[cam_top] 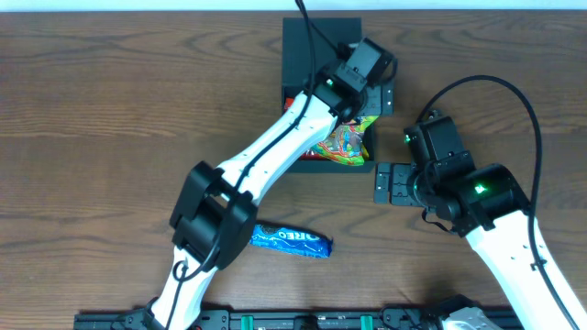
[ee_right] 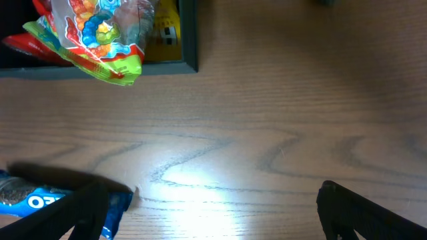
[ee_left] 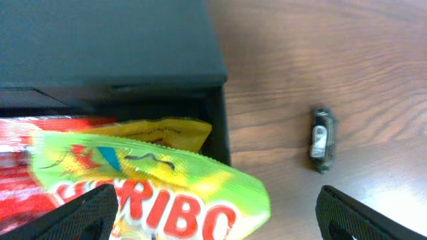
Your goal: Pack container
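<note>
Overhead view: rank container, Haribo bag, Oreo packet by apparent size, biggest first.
1. container, clearly the largest.
2 or 3. Haribo bag and Oreo packet: their visible areas look similar. The left arm covers part of the bag, so these two are left unranked.

Overhead view. The left arm, white-shelled links with black joint housings, reaches from the near table edge diagonally forward and to the right, elbow bent near its base. Its black two-finger left gripper points downward; its fingers seem largely hidden under the wrist in this view. The left wrist view shows both black fingertips spread wide, nothing between them. The right arm, of like build, rises from the near right and folds inward, its black right gripper turned leftward. In the right wrist view its fingertips stand equally wide apart.
</note>
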Controlling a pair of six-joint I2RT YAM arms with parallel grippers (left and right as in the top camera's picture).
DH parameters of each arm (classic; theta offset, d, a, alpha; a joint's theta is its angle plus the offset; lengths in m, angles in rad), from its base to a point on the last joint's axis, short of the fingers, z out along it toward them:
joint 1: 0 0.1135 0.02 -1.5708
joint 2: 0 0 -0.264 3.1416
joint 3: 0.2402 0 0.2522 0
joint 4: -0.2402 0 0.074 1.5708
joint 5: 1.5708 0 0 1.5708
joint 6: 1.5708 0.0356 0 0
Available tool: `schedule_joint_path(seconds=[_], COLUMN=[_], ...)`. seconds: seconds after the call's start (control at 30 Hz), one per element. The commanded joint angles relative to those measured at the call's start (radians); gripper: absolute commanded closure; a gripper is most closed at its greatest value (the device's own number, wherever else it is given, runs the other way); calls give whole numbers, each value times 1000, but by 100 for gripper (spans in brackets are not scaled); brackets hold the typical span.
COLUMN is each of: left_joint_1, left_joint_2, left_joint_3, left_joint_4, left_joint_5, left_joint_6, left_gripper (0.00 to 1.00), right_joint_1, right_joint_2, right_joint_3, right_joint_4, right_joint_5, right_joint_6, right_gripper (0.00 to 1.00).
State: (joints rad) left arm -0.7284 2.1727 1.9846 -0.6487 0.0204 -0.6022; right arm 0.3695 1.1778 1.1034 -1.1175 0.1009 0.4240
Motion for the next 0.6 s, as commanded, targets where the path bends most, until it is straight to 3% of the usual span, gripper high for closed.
schedule_joint_path(seconds=[0.0,0.4,0.57], left_joint_1=[4,-19,-22], left_joint_2=[-87,-106,-45], left_joint_3=[56,53,52], left_joint_4=[-43,-323,-334], left_joint_5=[-55,-216,-153], left_joint_6=[43,277,327], left_gripper=[4,4,4], right_joint_1=[-3,-3,-3], right_joint_2=[-8,-8,-8], right_joint_3=[-3,-3,-3], right_joint_4=[-2,-1,-1], right_joint_5=[0,0,0], right_joint_6=[-14,-14,-14], right_gripper=[1,1,1])
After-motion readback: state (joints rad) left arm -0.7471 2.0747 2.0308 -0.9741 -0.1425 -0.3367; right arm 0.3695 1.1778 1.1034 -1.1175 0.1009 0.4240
